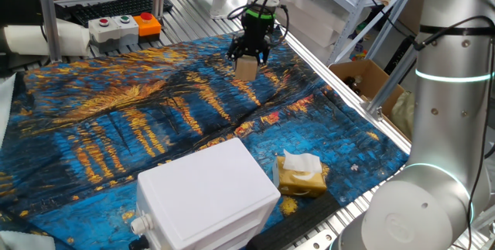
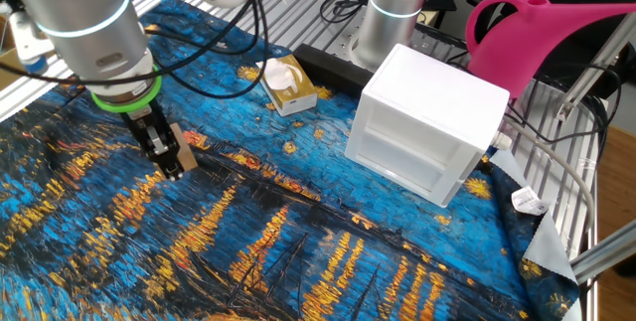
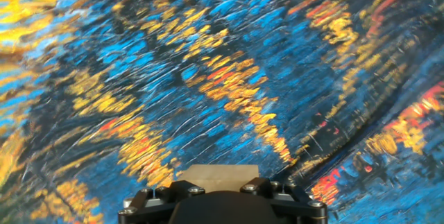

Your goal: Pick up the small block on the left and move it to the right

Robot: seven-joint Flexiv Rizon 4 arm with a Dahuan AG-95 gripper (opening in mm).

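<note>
The small block point(image 1: 246, 68) is a light-tan wooden cube held between the fingers of my gripper point(image 1: 248, 55) well above the blue-and-orange painted cloth point(image 1: 155, 126) at the far side of the table. In the other fixed view the block point(image 2: 180, 156) sits at the tips of the gripper point(image 2: 167, 152) well above the cloth. In the hand view only the block's top edge point(image 3: 215, 173) shows above the black gripper body; the fingertips are hidden. The gripper is shut on the block.
A large white plastic box point(image 1: 205, 196) stands near the front, also in the other fixed view point(image 2: 427, 127). A yellow-brown tissue pack point(image 1: 300, 174) lies beside it. A button box point(image 1: 124, 25) and a cardboard box point(image 1: 363, 80) sit off the cloth. A pink watering can point(image 2: 537, 38) stands behind the white box.
</note>
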